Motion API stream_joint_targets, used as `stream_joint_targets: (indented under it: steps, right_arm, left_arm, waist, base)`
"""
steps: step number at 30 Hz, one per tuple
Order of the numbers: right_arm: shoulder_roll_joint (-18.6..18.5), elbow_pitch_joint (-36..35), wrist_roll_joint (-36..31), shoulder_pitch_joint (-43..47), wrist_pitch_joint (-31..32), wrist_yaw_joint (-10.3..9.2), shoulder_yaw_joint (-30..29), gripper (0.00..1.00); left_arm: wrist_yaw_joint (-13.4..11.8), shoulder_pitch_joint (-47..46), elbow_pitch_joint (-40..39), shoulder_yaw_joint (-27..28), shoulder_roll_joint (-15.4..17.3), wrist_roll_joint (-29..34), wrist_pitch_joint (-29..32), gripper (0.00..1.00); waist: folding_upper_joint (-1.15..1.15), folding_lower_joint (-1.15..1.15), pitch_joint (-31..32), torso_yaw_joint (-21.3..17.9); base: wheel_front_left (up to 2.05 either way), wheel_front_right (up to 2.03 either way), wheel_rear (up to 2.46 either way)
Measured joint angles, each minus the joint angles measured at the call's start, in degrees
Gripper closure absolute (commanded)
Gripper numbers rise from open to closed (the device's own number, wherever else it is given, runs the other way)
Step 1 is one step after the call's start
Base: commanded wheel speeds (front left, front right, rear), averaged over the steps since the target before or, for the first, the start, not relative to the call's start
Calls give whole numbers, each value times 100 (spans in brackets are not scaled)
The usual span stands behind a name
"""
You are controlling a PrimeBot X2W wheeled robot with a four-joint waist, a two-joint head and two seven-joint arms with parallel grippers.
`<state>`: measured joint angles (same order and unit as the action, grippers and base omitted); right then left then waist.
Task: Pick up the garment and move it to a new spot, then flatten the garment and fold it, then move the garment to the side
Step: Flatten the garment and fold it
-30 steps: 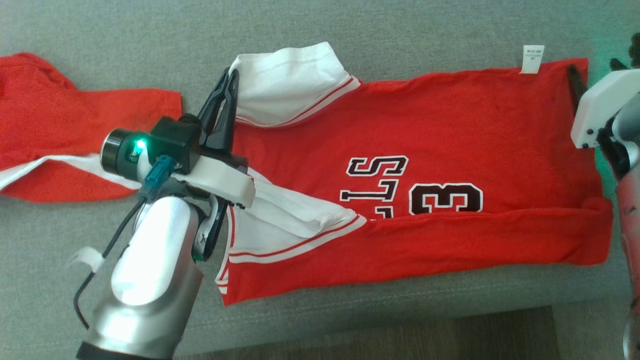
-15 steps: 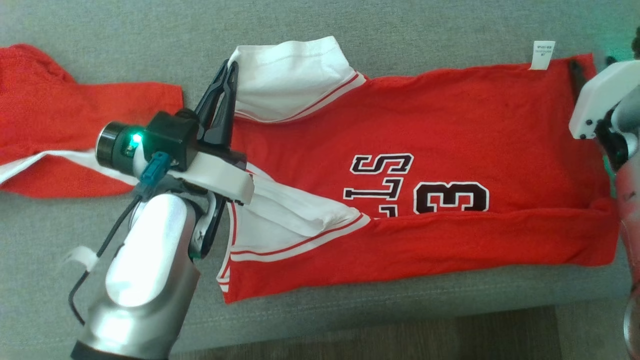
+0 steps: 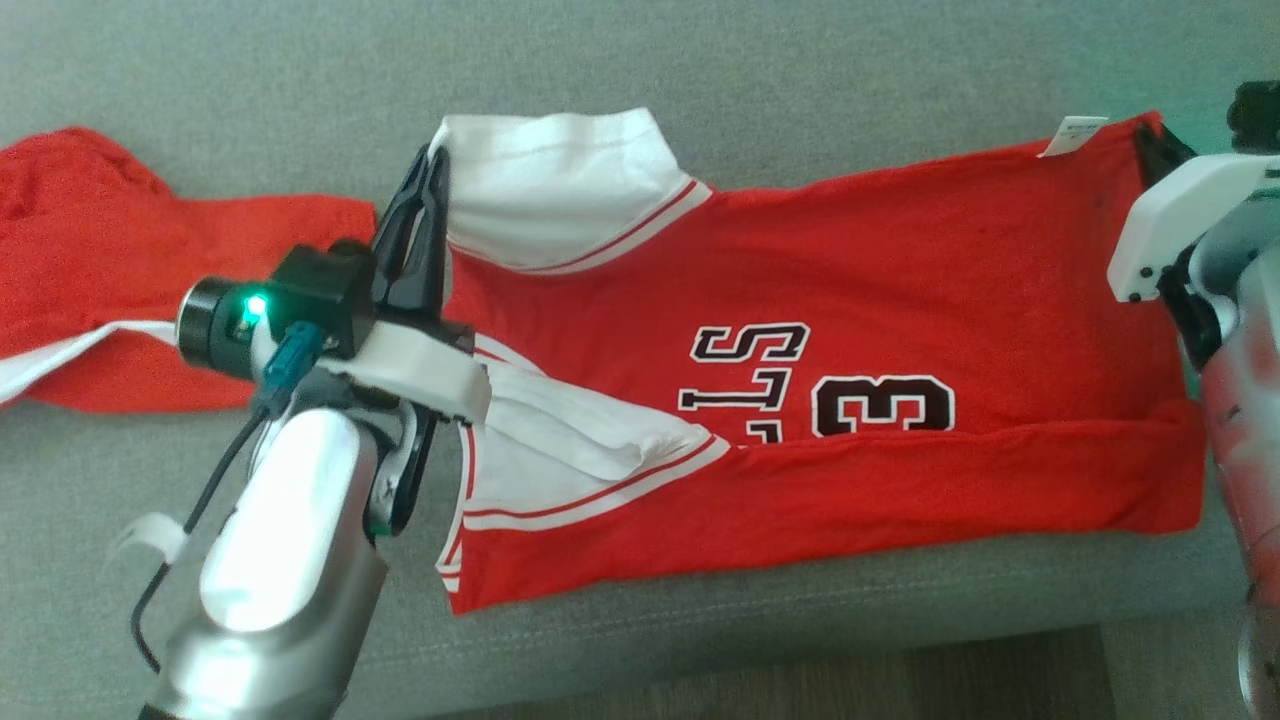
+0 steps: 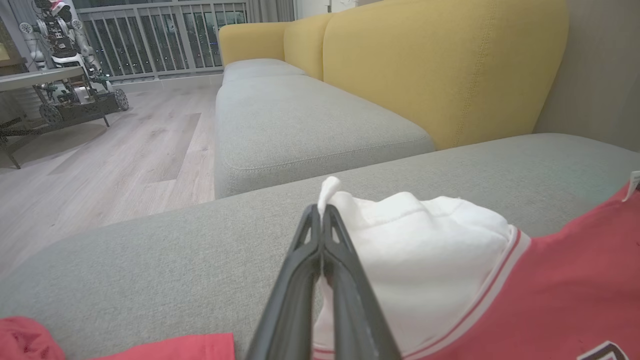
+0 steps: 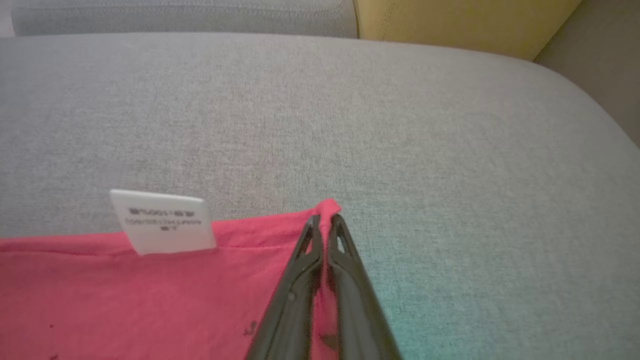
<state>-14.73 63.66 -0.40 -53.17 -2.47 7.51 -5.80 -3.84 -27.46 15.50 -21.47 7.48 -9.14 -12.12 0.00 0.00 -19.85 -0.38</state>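
garment [image 3: 900,280] — matt knit cloth | sofa cushion [image 3: 800,60] — rough woven fabric | left forearm [image 3: 280,540]: glossy metal

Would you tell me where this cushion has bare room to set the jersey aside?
Bare grey cushion runs behind the jersey and past the corner the right gripper pinches. The left is crowded: another red garment, and the left gripper pinching the white sleeve.

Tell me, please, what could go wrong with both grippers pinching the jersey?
The right gripper holds only the corner tip of the jersey; it may slip on lifting. The left gripper holds just the white sleeve, so the body may sag and unfold. The other red garment beside the left arm could snag.
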Motion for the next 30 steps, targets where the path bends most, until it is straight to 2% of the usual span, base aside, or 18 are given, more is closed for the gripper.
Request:
stream_joint_targets:
  steps: [6, 15, 24, 30]
  right_arm:
    - [1, 16, 276, 257, -419, 0, 168, 100]
    - [-74, 1, 717, 732, -500, 0, 290, 100]
    - [-180, -323, 1099, 1324, -112, 0, 600, 100]
    - [-242, -825, 1343, 1759, 346, 0, 790, 100]
  left_arm:
    - [-69, 338, -5, 31, 21, -200, 100, 100]
    - [-67, 983, -202, 0, 167, -346, 308, 100]
    - [-41, 1652, -767, -125, 448, -398, 577, 100]
    - [48, 2184, -1252, -279, 791, -409, 914, 100]
  waist:
    - [0, 0, 300, -17]
    - [0, 0, 709, -30]
    - [0, 0, 991, -70]
    - [0, 0, 1151, -115]
  base:
    - [0, 0, 0]
    - [0, 0, 0]
    - [0, 0, 0]
    - [0, 0, 0]
